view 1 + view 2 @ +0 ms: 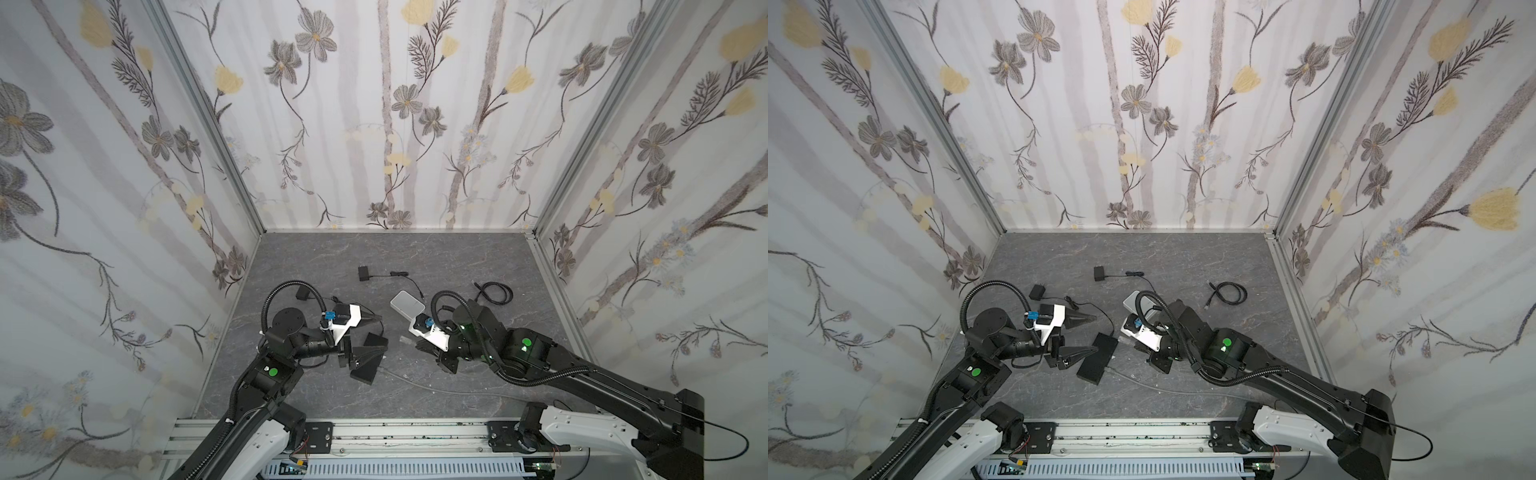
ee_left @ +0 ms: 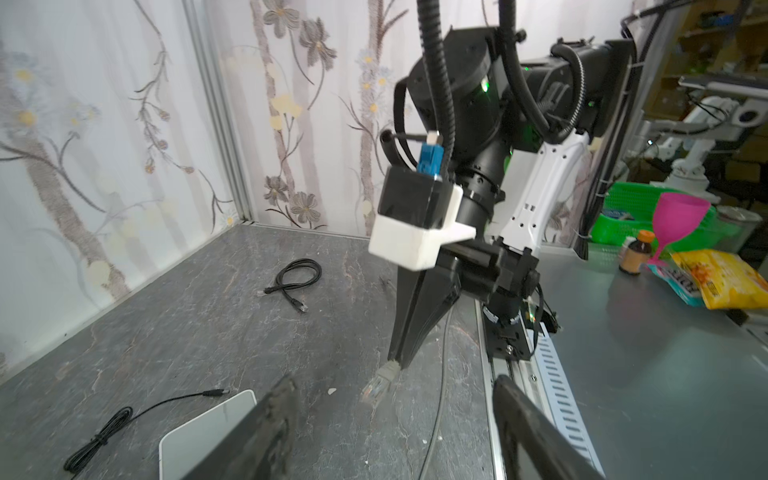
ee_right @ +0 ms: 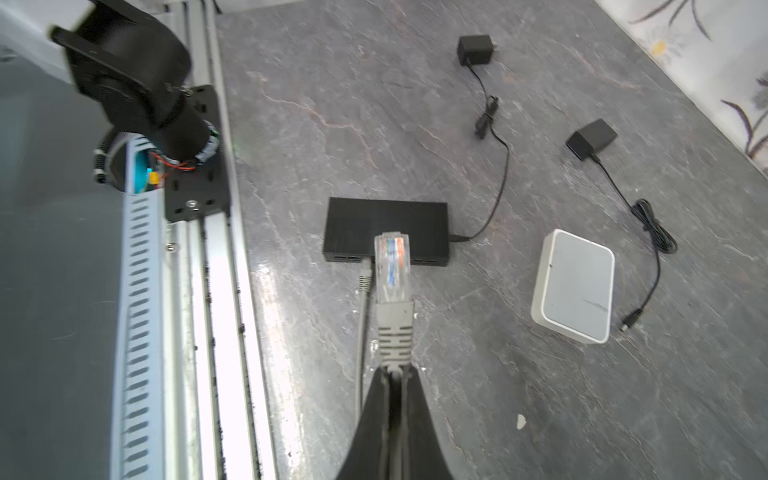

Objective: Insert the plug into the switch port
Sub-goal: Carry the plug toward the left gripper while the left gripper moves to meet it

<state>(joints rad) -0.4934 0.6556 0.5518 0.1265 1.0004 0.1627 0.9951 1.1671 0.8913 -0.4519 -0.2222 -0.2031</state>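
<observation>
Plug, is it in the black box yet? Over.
Right gripper shut on plug; left gripper open by switch. Plug short of the ports, not in. Second grey cable already plugged in alongside.

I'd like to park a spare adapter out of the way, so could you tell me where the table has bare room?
Roomiest: the strip of table along the back wall, beyond the far adapter and coiled cable. Crowded: the middle, where switch, white box, left gripper and right gripper holding the plug cluster; a grey cable crosses the front.
</observation>
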